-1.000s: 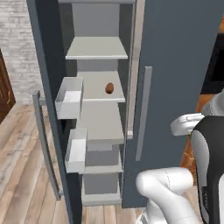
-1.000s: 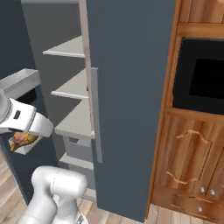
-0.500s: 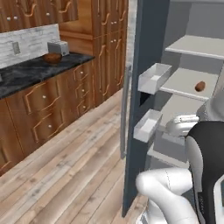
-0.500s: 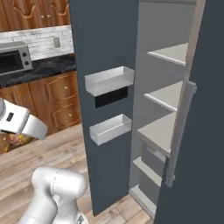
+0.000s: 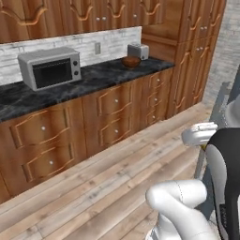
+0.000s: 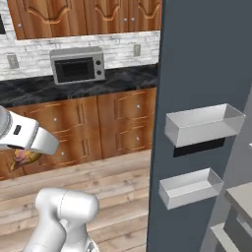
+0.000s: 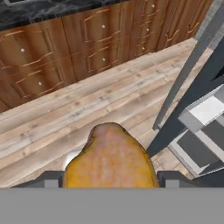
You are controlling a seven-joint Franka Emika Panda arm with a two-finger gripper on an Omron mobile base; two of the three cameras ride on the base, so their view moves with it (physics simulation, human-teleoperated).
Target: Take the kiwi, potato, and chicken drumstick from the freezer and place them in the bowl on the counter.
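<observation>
My gripper (image 7: 109, 177) is shut on a golden-orange, pinkish lump, the chicken drumstick (image 7: 110, 155), which bulges up between the two dark fingertips over the wooden floor. From the right base view the drumstick (image 6: 22, 158) hangs under the white hand at the left edge. The reddish-brown bowl (image 5: 131, 61) sits far off on the black marble counter (image 5: 93, 79), beside a toaster. The slate-grey freezer door (image 6: 206, 59) stands open at the right with its two pale bins (image 6: 204, 124). The kiwi and the potato are out of view.
A silver microwave (image 5: 49, 68) stands on the counter left of the bowl, and a toaster (image 5: 138, 50) right behind it. Brown drawer fronts (image 5: 112, 117) run under the worktop. Plank floor (image 5: 103, 183) lies between me and the cabinets. Freezer drawers (image 7: 201, 131) are at my right.
The base has turned left, so both base views have swung from the freezer interior to the counter. The grip on the drumstick is unchanged.
</observation>
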